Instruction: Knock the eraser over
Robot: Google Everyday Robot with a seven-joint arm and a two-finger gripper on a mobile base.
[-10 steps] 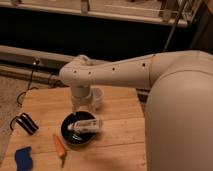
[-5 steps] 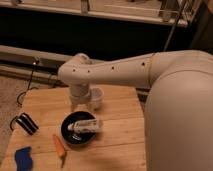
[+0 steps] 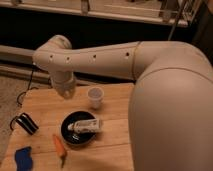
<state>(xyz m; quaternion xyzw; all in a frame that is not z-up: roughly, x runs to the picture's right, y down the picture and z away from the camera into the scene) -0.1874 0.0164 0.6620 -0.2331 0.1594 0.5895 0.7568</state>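
Note:
The eraser [image 3: 26, 123], a small black block with pale stripes, stands at the left edge of the wooden table [image 3: 117, 105]. The white arm reaches in from the right, bends at an elbow [image 3: 54, 54] at the upper left, and its end link [image 3: 65, 87] hangs over the table's back left part, above and to the right of the eraser. The gripper itself shows, nearly closed, at the lower end of the arm's end link.
A white cup [image 3: 95, 97] stands at the table's back middle. A black bowl [image 3: 70, 136] holds a white tube [image 3: 85, 125]. An orange carrot [image 3: 60, 146] and a flat blue piece [image 3: 22, 158] lie at the front left. The robot's body fills the right side.
The arm's elbow and end link have moved left and a little up. The eraser, cup, bowl and carrot have not moved.

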